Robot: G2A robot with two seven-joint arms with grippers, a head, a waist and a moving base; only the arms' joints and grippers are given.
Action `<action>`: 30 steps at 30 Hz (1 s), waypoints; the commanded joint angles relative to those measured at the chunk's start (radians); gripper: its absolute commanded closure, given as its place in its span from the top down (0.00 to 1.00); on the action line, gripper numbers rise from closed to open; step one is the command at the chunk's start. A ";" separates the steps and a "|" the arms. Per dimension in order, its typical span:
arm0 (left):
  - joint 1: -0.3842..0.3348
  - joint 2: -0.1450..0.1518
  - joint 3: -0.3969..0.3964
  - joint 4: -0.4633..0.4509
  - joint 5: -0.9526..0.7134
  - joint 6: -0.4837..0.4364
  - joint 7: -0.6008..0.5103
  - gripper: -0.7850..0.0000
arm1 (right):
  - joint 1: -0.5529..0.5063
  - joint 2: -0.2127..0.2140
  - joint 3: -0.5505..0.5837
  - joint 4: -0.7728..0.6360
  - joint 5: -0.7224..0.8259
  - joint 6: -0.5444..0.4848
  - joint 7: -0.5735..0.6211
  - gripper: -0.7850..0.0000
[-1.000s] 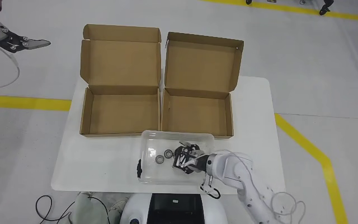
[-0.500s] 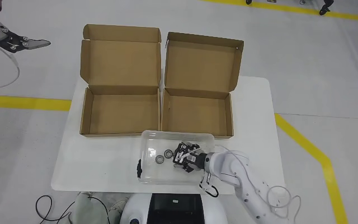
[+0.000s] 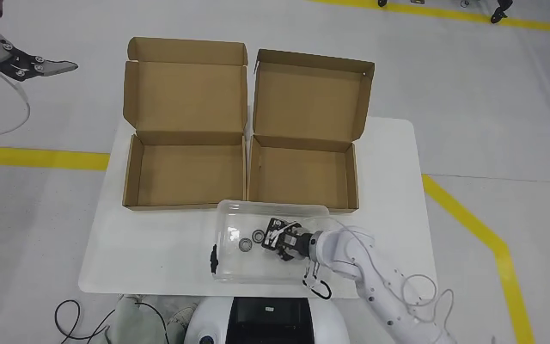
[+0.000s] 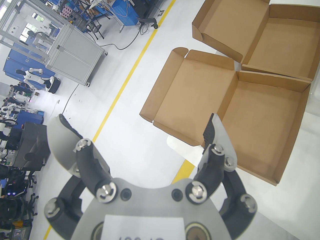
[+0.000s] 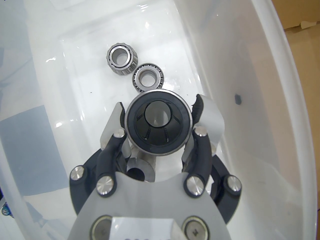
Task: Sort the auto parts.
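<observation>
My right gripper (image 5: 158, 108) is down inside the clear plastic bin (image 5: 250, 76), shut on a large black-sealed bearing (image 5: 159, 122) with a steel rim. Two small steel roller bearings (image 5: 122, 59) (image 5: 148, 78) lie side by side on the bin floor just beyond it. A grey metal sleeve (image 5: 140, 169) sits under the held bearing. In the top view the right gripper (image 3: 280, 237) is mid-bin, beside the small bearings (image 3: 251, 239). My left gripper (image 4: 137, 126) is open and holds nothing, raised above the floor, with the cardboard boxes beyond its fingers.
Two open, empty cardboard boxes (image 3: 185, 176) (image 3: 301, 176) stand side by side behind the bin (image 3: 228, 206), lids folded back. A small black item (image 3: 213, 258) sits at the bin's left edge. Bare white table (image 3: 387, 172) lies to the right.
My right gripper has shifted slightly left inside the bin, toward the small bearings. The boxes and bin have not moved.
</observation>
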 commanded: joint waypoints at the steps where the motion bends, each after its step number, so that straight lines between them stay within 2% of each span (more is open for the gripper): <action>1: 0.000 0.000 0.000 0.000 0.000 0.000 0.000 1.00 | -0.001 0.001 -0.001 -0.004 0.001 0.005 0.006 0.00; 5: 0.000 0.000 0.000 0.000 0.000 0.000 0.000 1.00 | -0.002 0.005 0.000 -0.018 0.003 0.004 0.004 0.00; 17: 0.000 0.000 0.000 0.000 0.000 0.000 0.000 1.00 | -0.030 0.023 0.036 -0.046 0.011 -0.029 -0.132 0.00; 30: 0.000 0.000 0.000 0.000 0.000 0.000 0.000 1.00 | -0.047 0.038 0.074 -0.043 0.064 -0.084 -0.404 0.00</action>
